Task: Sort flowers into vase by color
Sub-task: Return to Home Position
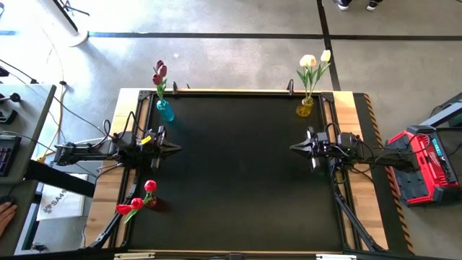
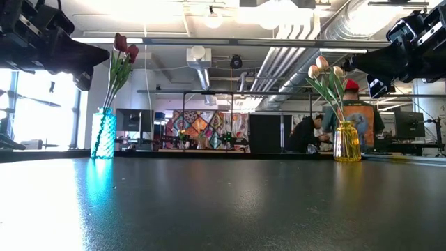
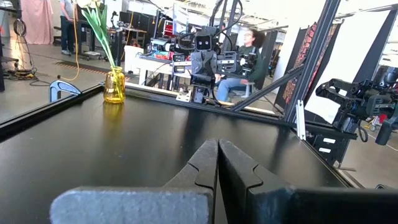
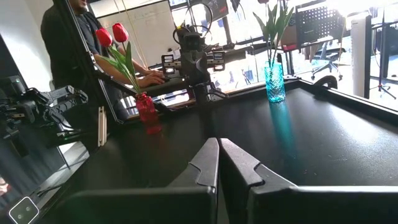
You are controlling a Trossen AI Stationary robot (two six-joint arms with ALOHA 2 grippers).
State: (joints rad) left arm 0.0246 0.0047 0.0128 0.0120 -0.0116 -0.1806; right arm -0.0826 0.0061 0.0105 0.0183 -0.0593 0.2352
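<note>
Three vases stand on the black table. A blue vase [image 1: 164, 110] at the far left corner holds dark pink tulips [image 1: 159, 72]. A yellow vase [image 1: 305, 108] at the far right holds cream-white tulips [image 1: 312, 62]. A red vase [image 1: 154, 204] at the near left holds red tulips [image 1: 136, 203]. My left gripper [image 1: 177, 147] hovers shut at the table's left side, pointing right, its fingers meeting in the left wrist view [image 3: 218, 163]. My right gripper [image 1: 292, 149] hovers shut at the right side, facing it [image 4: 218, 163]. Neither holds anything.
The middle of the black tabletop [image 1: 238, 173] lies bare between the two grippers. A red and black device [image 1: 422, 162] sits off the table's right side. People sit and stand at desks [image 2: 306, 134] in the room beyond the far edge.
</note>
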